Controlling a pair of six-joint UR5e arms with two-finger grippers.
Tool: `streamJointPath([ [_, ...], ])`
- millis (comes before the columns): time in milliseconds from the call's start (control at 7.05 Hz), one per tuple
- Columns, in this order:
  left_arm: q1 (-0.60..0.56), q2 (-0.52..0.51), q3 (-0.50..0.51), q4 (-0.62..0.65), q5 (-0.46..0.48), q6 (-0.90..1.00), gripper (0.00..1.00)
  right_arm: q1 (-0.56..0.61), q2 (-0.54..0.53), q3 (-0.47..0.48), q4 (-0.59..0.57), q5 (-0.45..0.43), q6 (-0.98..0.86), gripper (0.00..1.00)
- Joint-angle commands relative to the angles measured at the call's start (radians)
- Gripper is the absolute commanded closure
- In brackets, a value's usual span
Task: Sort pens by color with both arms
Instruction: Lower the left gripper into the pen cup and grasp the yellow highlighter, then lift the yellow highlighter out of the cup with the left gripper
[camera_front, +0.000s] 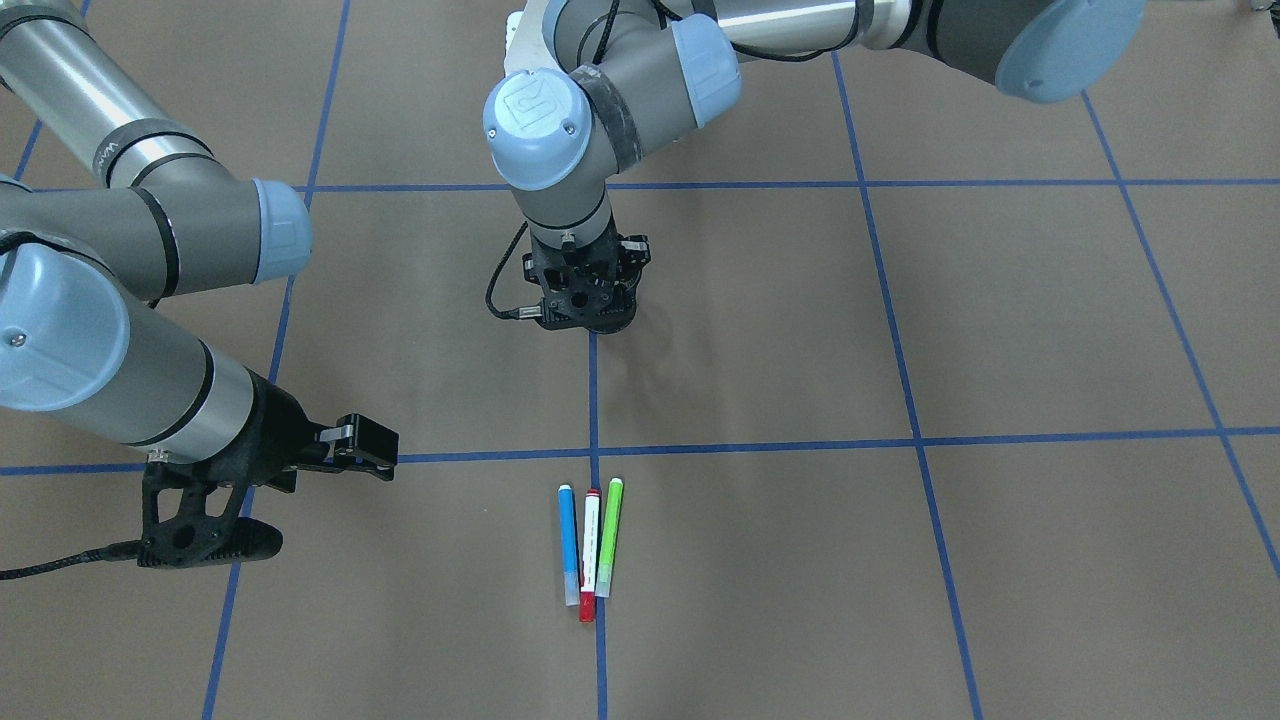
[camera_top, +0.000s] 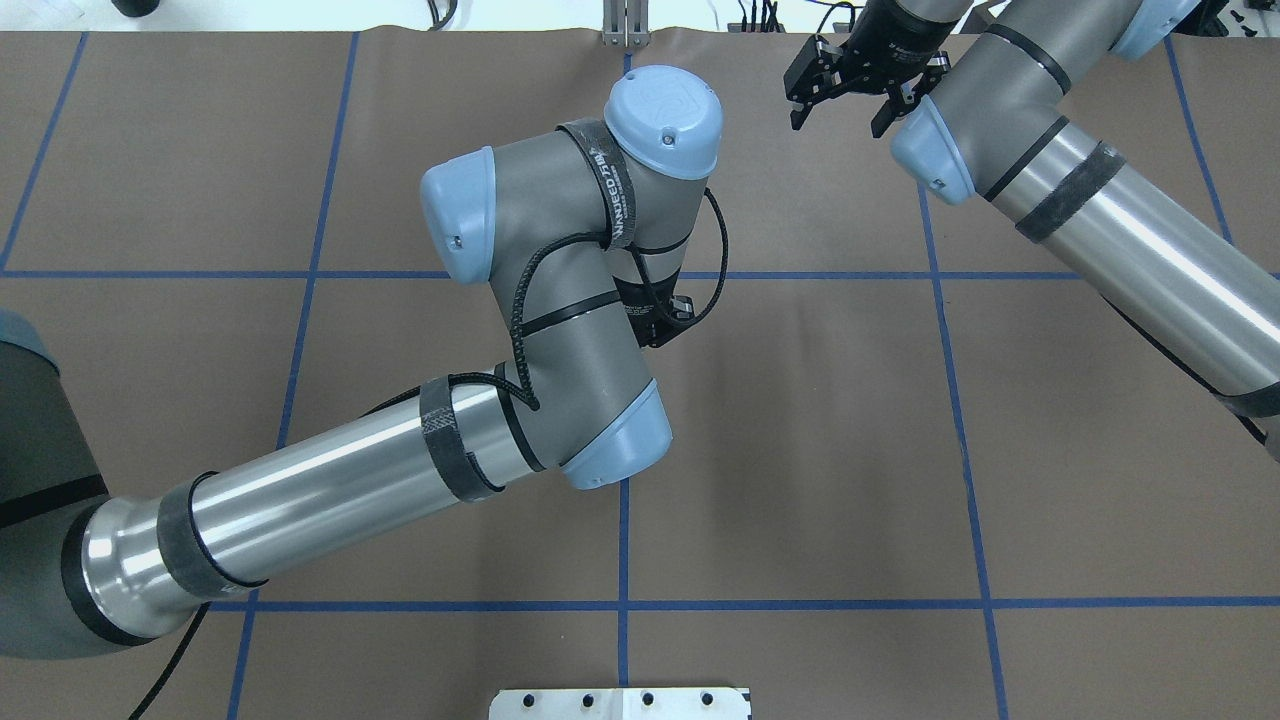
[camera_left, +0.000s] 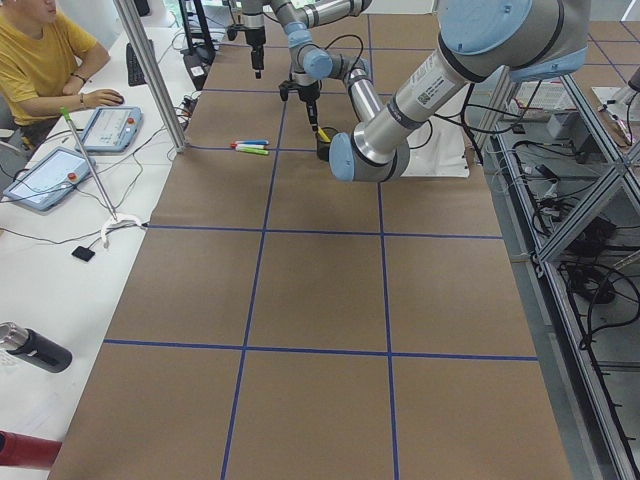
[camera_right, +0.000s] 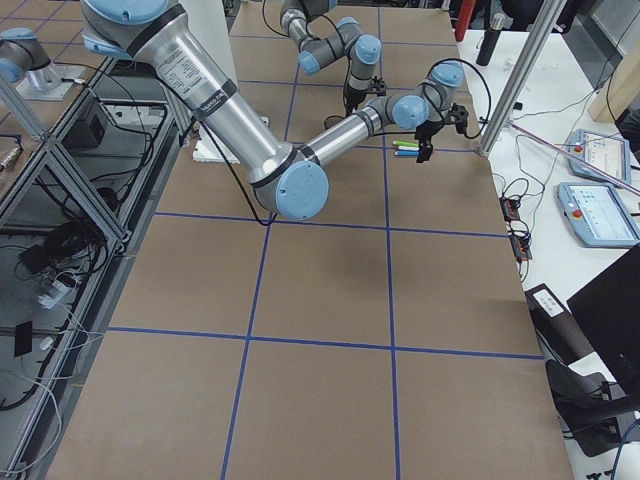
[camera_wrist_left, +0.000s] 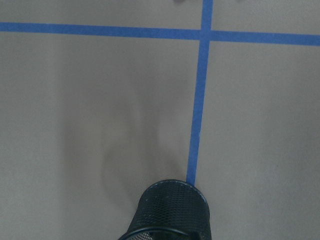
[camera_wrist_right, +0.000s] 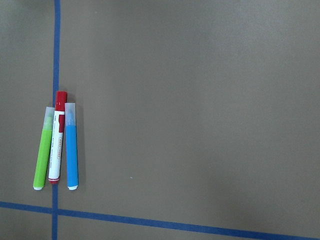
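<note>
Three pens lie side by side on the brown table: the blue pen (camera_front: 568, 545), the white pen with red cap (camera_front: 590, 555) and the light green pen (camera_front: 609, 537). They also show in the right wrist view: green (camera_wrist_right: 43, 150), red (camera_wrist_right: 57, 140), blue (camera_wrist_right: 71, 147). My right gripper (camera_top: 840, 112) is open and empty, off to the side of the pens. My left gripper (camera_front: 585, 305) points straight down over the black mesh cup (camera_wrist_left: 170, 212); its fingers are hidden. A bit of yellow (camera_left: 321, 134) shows at the cup, perhaps the yellow pen.
Blue tape lines (camera_front: 592, 400) divide the table into squares. A white base plate (camera_top: 620, 703) sits at the near edge. An operator (camera_left: 40, 60) sits with tablets at a side desk.
</note>
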Motion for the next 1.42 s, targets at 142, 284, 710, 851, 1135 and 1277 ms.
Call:
streamJointPath([
  [142, -0.021, 0.030, -0.172, 0.075, 0.005, 0.006, 1.00, 0.001, 0.003, 0.000, 0.001, 0.000, 0.002, 0.01],
  [284, -0.050, 0.030, -0.215, 0.075, 0.005, 0.006, 1.00, 0.001, 0.003, 0.000, 0.001, 0.000, 0.002, 0.01],
  [710, -0.147, 0.075, -0.353, 0.023, 0.013, 0.009, 1.00, 0.001, 0.002, 0.000, 0.002, -0.005, 0.002, 0.01],
  [851, -0.164, 0.105, -0.352, -0.085, 0.057, 0.008, 1.00, 0.001, 0.002, 0.000, 0.002, -0.005, 0.000, 0.01],
  [1135, -0.219, 0.195, -0.312, -0.346, 0.105, 0.003, 1.00, 0.001, 0.000, 0.000, 0.002, -0.006, 0.002, 0.01],
  [1277, -0.250, 0.199, -0.263, -0.453, 0.131, -0.001, 1.00, 0.001, 0.000, 0.000, 0.002, -0.006, 0.002, 0.01],
])
